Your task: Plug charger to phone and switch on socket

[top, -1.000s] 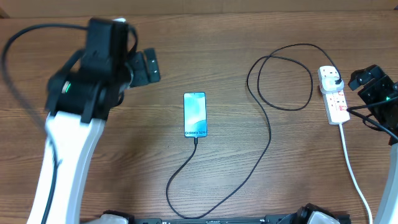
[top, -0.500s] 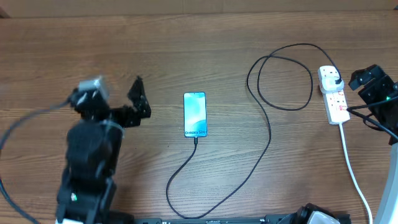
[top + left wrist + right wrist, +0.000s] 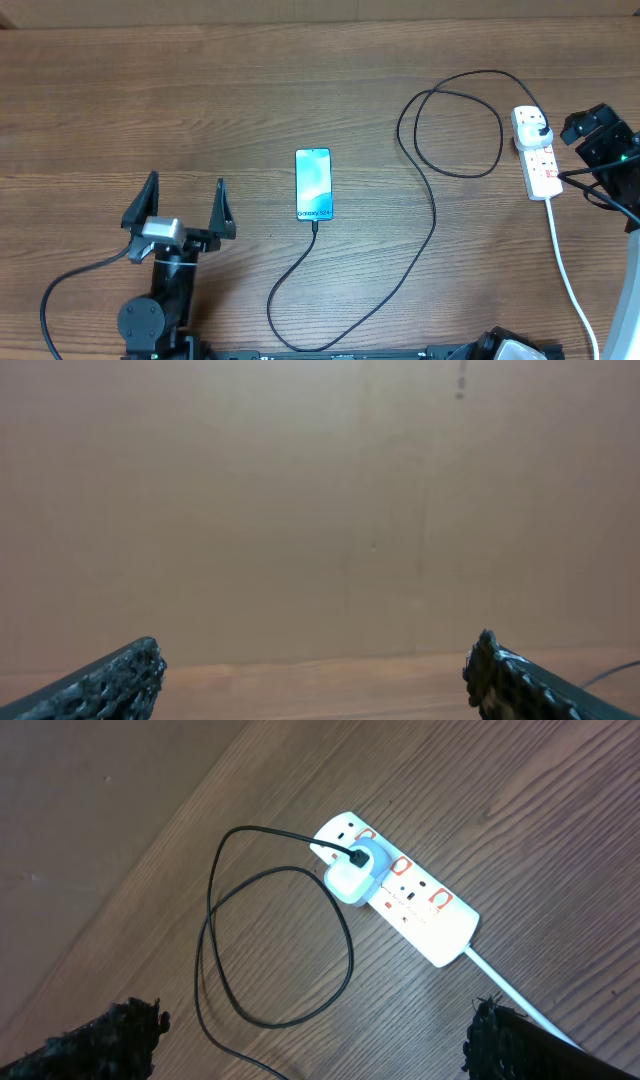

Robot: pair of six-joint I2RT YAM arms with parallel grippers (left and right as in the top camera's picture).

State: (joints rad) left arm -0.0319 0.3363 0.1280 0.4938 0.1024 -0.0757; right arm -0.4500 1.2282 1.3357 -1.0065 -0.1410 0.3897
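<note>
Clearly, the phone (image 3: 313, 184) reads "Galaxy S24"; left claw (image 3: 186, 203) and right claw (image 3: 315, 1020) both spread wide.

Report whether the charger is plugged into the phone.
Plugged in: the charger ends flush at the phone, at its Galaxy S24 end, in the overhead view.

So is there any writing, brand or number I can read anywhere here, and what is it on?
"Galaxy S24": on the near end of the phone, small but legible from overhead.
Small print on the socket: too small and blurred to read.
No other text shows in any view.
</note>
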